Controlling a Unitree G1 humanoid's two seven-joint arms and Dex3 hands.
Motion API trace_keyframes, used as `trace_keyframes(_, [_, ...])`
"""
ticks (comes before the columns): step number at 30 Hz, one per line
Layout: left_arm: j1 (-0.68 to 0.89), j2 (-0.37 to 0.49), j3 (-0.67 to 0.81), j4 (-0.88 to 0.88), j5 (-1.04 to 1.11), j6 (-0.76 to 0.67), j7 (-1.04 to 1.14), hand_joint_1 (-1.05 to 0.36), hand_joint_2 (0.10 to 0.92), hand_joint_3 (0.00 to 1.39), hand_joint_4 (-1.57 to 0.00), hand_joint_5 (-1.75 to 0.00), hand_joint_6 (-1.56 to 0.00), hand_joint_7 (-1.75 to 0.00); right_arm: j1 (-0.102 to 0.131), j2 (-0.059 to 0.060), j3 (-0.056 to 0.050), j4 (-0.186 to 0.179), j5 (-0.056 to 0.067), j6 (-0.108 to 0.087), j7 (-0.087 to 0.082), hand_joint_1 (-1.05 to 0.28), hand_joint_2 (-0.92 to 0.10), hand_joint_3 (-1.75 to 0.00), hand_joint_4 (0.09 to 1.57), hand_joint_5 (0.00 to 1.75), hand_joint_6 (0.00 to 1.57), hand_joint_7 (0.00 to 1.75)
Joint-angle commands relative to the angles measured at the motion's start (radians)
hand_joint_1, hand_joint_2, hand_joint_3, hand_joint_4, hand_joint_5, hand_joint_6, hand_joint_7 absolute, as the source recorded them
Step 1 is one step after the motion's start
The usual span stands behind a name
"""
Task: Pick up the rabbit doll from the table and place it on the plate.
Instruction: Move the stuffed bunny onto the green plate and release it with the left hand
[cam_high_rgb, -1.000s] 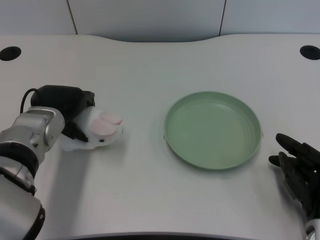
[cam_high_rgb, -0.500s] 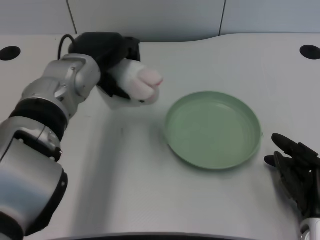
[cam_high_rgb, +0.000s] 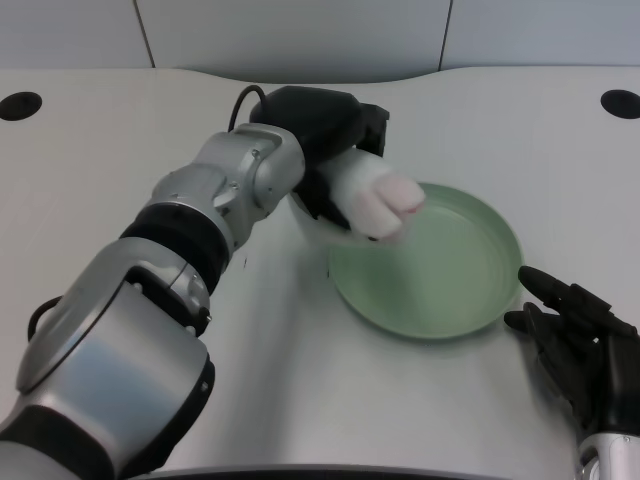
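My left hand (cam_high_rgb: 325, 130) grips the white rabbit doll (cam_high_rgb: 372, 203), whose pink-tipped ears point to the right. The doll hangs in the air over the left rim of the green plate (cam_high_rgb: 440, 285). The silver left forearm stretches from the lower left across the table to the hand. Part of the doll's body is hidden under the black fingers. Nothing lies in the plate.
My right hand (cam_high_rgb: 580, 345) rests at the lower right, just beside the plate's right edge. Two dark round holes (cam_high_rgb: 20, 105) (cam_high_rgb: 620, 103) sit at the table's far corners. The white table (cam_high_rgb: 300, 380) ends at a curved back edge.
My left arm has carried the doll from the left of the table, up and rightward, until it hangs over the plate's left rim. The right hand shifted slightly.
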Motion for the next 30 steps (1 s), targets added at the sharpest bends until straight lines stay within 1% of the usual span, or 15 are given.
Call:
trace_keyframes(1, [-0.023,-0.037,-0.008,0.008,0.005,0.014,0.001,-0.2,0.496,0.76,-0.86,-1.75,-0.72,-1.75,0.01,-0.004,0.001,-0.01,-0.002,0.001,-0.021,-0.32,-0.92,-0.28,0.7,0.86,0.95,0.01])
trace_keyframes(2, [-0.023,-0.042,-0.009,0.009,0.005,0.016,0.003,-0.2,0.49,0.78,-0.86,-1.75,-0.72,-1.75,0.01,-0.003,0.002,-0.01,-0.002,0.0,-0.021,-0.32,-0.92,-0.28,0.71,0.86,0.95,0.01])
trace_keyframes(3, [-0.024,-0.062,-0.005,0.014,-0.002,0.034,-0.006,-0.24,0.531,0.69,-0.78,-1.75,-0.67,-1.75,0.012,-0.003,0.004,-0.014,-0.001,-0.001,-0.019,-0.32,-0.92,-0.28,0.71,0.87,0.95,0.02])
trace_keyframes(5, [-0.019,-0.091,0.001,0.019,-0.011,0.052,-0.011,-0.21,0.518,0.71,-0.78,-1.75,-0.69,-1.75,0.016,-0.002,0.007,-0.021,-0.001,0.001,-0.019,-0.34,-0.92,-0.27,0.71,0.88,0.96,0.02])
trace_keyframes(8, [0.002,-0.113,0.001,0.024,-0.017,0.053,-0.003,-0.22,0.51,0.73,-0.79,-1.75,-0.69,-1.75,0.024,-0.007,0.011,-0.03,0.005,0.003,0.004,-0.34,-0.92,-0.27,0.68,0.88,0.94,0.01])
trace_keyframes(14, [0.031,-0.137,-0.015,0.036,-0.005,0.036,0.036,-0.17,0.482,0.74,-0.69,-1.74,-0.64,-1.74,0.036,-0.009,0.007,-0.041,0.014,0.003,0.028,-0.32,-0.92,-0.27,0.67,0.88,0.92,0.0])
trace_keyframes(16, [0.03,-0.142,-0.019,0.036,-0.002,0.032,0.046,-0.19,0.496,0.74,-0.7,-1.73,-0.63,-1.72,0.035,-0.006,0.002,-0.041,0.024,0.006,0.037,-0.33,-0.92,-0.26,0.67,0.89,0.93,0.01])
trace_keyframes(19, [0.024,-0.148,-0.021,0.037,-0.001,0.036,0.047,-0.24,0.608,0.55,-0.63,-1.55,-0.61,-1.45,0.035,-0.006,0.002,-0.045,0.021,0.014,0.034,-0.33,-0.92,-0.26,0.68,0.89,0.94,0.01])
trace_keyframes(20, [0.023,-0.148,-0.021,0.038,-0.001,0.037,0.05,-0.23,0.647,0.5,-0.62,-1.55,-0.61,-1.45,0.034,-0.005,0.001,-0.045,0.023,0.011,0.036,-0.33,-0.92,-0.26,0.68,0.89,0.94,0.01])
trace_keyframes(22, [0.024,-0.144,-0.029,0.038,0.008,0.036,0.069,-0.21,0.665,0.46,-0.63,-1.68,-0.58,-1.64,0.033,-0.004,0.0,-0.042,0.023,0.005,0.035,-0.33,-0.92,-0.26,0.67,0.89,0.94,0.01])
trace_keyframes(24, [0.023,-0.14,-0.038,0.04,0.02,0.038,0.084,-0.25,0.731,0.41,-0.57,-1.73,-0.49,-1.71,0.032,-0.001,-0.002,-0.041,0.026,0.005,0.034,-0.32,-0.92,-0.26,0.67,0.89,0.94,0.01])
trace_keyframes(25, [0.021,-0.137,-0.045,0.043,0.028,0.04,0.082,-0.31,0.768,0.32,-0.58,-1.73,-0.46,-1.66,0.029,0.004,-0.007,-0.042,0.036,0.01,0.039,-0.32,-0.92,-0.26,0.68,0.89,0.94,0.01])
trace_keyframes(26, [0.019,-0.135,-0.049,0.045,0.033,0.041,0.078,-0.44,0.811,0.16,-0.5,-1.52,-0.42,-1.32,0.028,0.007,-0.011,-0.042,0.043,0.014,0.043,-0.32,-0.92,-0.25,0.68,0.89,0.95,0.01])
trace_keyframes(28, [0.01,-0.129,-0.076,0.05,0.062,0.044,0.075,-0.57,0.859,0.05,-0.4,-1.29,-0.37,-0.97,0.026,0.005,-0.006,-0.043,0.035,0.023,0.027,-0.34,-0.92,-0.24,0.68,0.89,0.95,0.01])
trace_keyframes(30, [0.008,-0.127,-0.091,0.052,0.08,0.05,0.084,-0.69,0.881,0.01,-0.23,-1.02,-0.3,-0.63,0.026,0.003,-0.002,-0.042,0.024,0.016,0.008,-0.34,-0.92,-0.25,0.69,0.9,0.96,0.02])
